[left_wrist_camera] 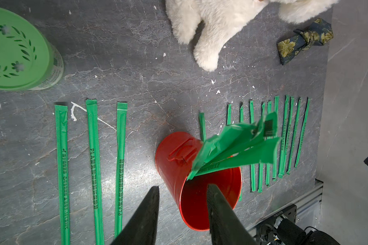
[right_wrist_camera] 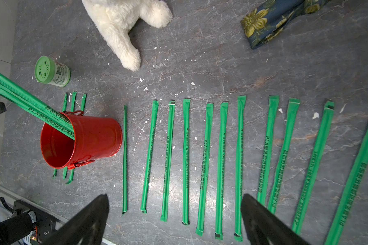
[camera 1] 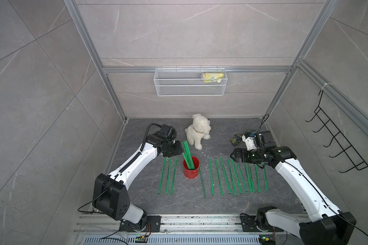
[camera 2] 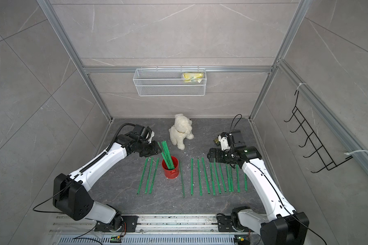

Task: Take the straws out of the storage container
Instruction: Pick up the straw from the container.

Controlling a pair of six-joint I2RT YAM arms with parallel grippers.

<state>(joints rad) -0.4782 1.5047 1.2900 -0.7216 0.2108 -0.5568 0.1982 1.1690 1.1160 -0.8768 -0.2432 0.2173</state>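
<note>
Straws (camera 1: 188, 156): a few stand in the storage container (camera 1: 191, 170), a red can upright mid-counter (camera 1: 179, 203), with their tips leaning toward 11 o'clock. Left pincer (left_wrist_camera: 183, 186) is released, fingers apart with nothing between them. It hangs above the can's rim in the left wrist view. In both top views it sits at 10 o'clock of the can, just beside the straw tips. Right pincer (right_wrist_camera: 174, 196) is spread wide and empty, hovering at 3 o'clock over a long row of straws lying flat and parallel. Three more straws lie at 9 o'clock of the can. Plush dog (camera 1: 198, 131) at 12 o'clock. Green-lidded jar (right_wrist_camera: 51, 72) beyond those three, shown only in the wrist views. Floral cloth (right_wrist_camera: 270, 21) at 2 o'clock.
</note>
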